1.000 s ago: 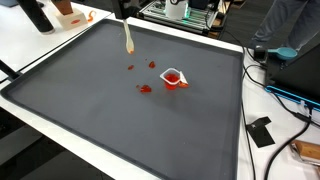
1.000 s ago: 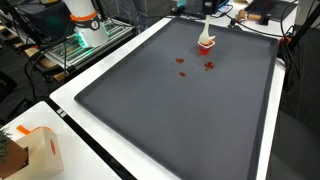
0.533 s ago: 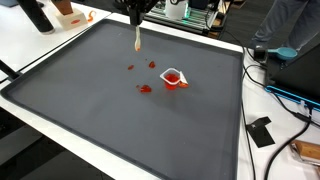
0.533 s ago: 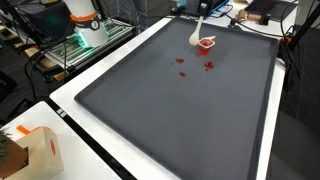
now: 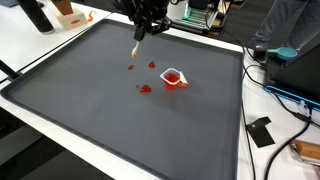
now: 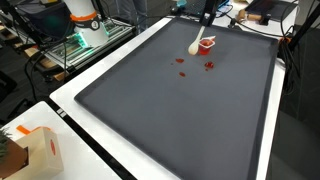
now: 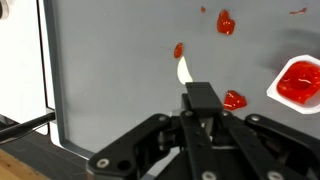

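Note:
My gripper (image 5: 150, 20) is shut on the handle of a cream spoon (image 5: 136, 46). It holds the spoon tilted above a dark grey mat (image 5: 90, 110), with the tip still well above it. In an exterior view the spoon (image 6: 196, 42) hangs right beside a small white cup (image 6: 208, 43) of red stuff. The cup (image 5: 172, 77) stands on the mat, to the right of the spoon tip. In the wrist view the spoon tip (image 7: 183, 70) sticks out past the shut gripper (image 7: 203, 100). There it appears among red blobs (image 7: 225, 22), and the cup (image 7: 300, 80) is at the right edge.
The mat lies on a white table (image 5: 200, 165). A cardboard box (image 6: 30, 150) stands at one corner. Cables and a black flat object (image 5: 261, 131) lie beside the mat. An equipment rack (image 6: 85, 35) stands off the table.
The gripper has lowered the spoon and come further into view. The spoon now hangs tilted instead of upright. The cup and blobs have not moved.

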You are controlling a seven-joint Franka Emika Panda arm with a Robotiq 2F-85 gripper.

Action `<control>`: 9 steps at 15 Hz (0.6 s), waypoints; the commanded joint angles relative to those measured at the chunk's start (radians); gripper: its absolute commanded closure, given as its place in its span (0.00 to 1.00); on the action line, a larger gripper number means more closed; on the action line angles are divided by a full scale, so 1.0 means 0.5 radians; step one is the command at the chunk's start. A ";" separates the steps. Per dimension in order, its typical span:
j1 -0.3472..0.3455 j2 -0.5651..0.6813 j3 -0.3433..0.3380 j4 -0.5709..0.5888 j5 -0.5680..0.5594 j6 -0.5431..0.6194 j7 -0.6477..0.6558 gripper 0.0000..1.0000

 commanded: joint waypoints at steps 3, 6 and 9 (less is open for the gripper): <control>0.154 0.181 -0.072 0.106 -0.352 -0.031 0.277 0.97; 0.201 0.239 -0.090 0.112 -0.551 0.024 0.447 0.97; 0.212 0.293 -0.081 0.117 -0.698 0.061 0.609 0.97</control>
